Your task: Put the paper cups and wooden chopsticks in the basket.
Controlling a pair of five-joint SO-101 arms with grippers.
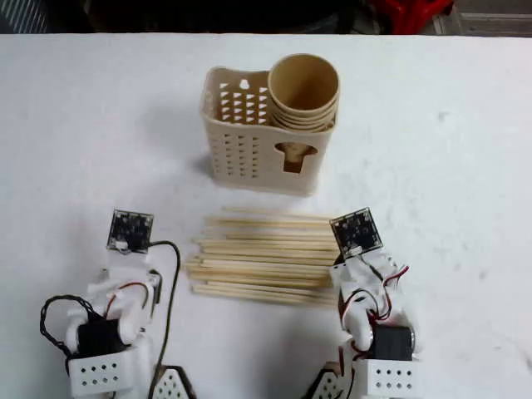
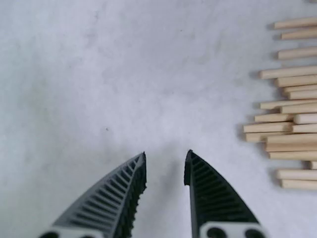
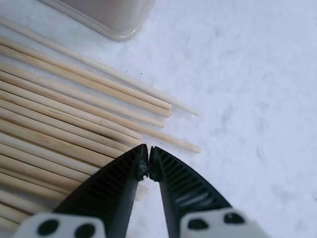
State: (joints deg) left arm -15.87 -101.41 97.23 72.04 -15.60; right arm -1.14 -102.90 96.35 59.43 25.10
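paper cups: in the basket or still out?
In. The stacked paper cups stand upright inside the basket, at one end, rims above its wall. The wooden chopsticks lie out on the table.

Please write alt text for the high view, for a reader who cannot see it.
A pile of wooden chopsticks lies on the white table between the left arm and the right arm, near a basket that holds stacked paper cups.
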